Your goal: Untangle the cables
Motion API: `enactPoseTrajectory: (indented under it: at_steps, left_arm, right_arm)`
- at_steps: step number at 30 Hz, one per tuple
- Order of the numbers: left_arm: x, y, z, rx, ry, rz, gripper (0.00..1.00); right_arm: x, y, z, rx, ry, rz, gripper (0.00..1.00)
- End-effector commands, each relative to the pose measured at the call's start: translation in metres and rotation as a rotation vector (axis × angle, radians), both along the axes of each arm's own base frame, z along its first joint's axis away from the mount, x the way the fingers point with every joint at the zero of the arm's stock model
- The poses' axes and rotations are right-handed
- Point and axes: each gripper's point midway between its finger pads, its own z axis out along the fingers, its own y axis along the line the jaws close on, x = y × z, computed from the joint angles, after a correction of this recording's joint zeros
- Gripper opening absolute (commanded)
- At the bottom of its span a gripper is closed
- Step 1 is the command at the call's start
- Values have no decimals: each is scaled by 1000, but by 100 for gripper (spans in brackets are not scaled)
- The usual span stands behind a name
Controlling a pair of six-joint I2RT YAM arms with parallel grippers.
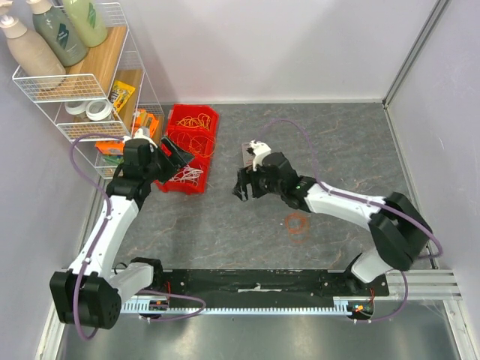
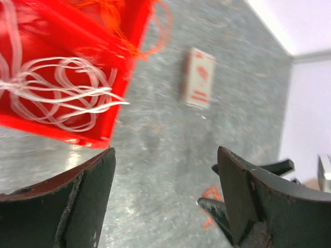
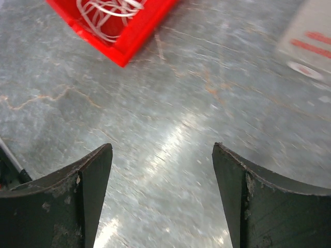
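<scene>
While your left gripper (image 2: 165, 155) hangs close by the red bin (image 2: 57, 132), its jaws stand wide apart with nothing between them. Your right gripper (image 3: 163, 150) is spread the same way, empty, above the grey table (image 1: 337, 142) nearer the middle.

Look at the cables. Thin white cables (image 2: 62, 88) lie in a loose heap of overlapping loops in the bin's near compartment, with one strand poking out past the rim. Orange cables (image 1: 196, 121) fill the middle compartment in a finer tangle, and in the left wrist view a few curl over the bin's edge. One small orange loop (image 1: 298, 223) lies alone on the table, well apart from the bin and near your right arm. A small white-and-red card (image 2: 199, 77) lies flat on the table just beside the right gripper.
</scene>
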Motion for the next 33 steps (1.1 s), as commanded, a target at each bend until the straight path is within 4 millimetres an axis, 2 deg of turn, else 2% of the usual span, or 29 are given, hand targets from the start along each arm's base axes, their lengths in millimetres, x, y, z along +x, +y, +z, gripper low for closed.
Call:
enactPoseTrajectory:
  at_steps: [1,5,6,9,10,13,15,18,22,26,30,32,33]
  left_arm:
    - [-15,-53,39,-122,-196,-348,85]
    - [-42,-98,37,-202,-204,-584,85]
    - [-48,-109,34,-199,-203,-630,85]
    - [-72,-143,24,-165,-199,-738,85]
    - [-78,-155,21,-155,-206,-764,85]
    - [-98,-185,7,-173,-192,-843,85]
    - [-108,-203,2,-193,-189,-892,85]
    - [-122,-224,-9,-187,-155,-950,84]
    - [-132,-236,-13,-180,-140,-988,83]
    - [-135,-238,-16,-166,-129,-986,83]
    - [-137,-236,-17,-157,-124,-984,83]
    - [-137,-235,-14,-154,-135,-984,83]
    - [-136,-235,-12,-153,-143,-981,83]
  right_arm:
    - [4,-65,5,-100,2,-246,85]
    - [-8,-134,-5,-196,76,-494,85]
    - [-12,-149,2,-185,77,-546,85]
    - [-32,-198,-6,-204,119,-706,90]
    - [-40,-210,-14,-213,138,-737,93]
    - [-59,-225,-25,-210,178,-777,97]
    - [-70,-231,-37,-239,219,-786,96]
    - [-81,-229,-53,-281,276,-738,91]
    - [-89,-222,-59,-280,314,-680,82]
    - [-98,-205,-69,-210,369,-612,71]
    - [-109,-191,-90,-171,439,-560,47]
    - [-106,-186,-88,-172,435,-538,35]
    - [-102,-183,-81,-169,411,-521,28]
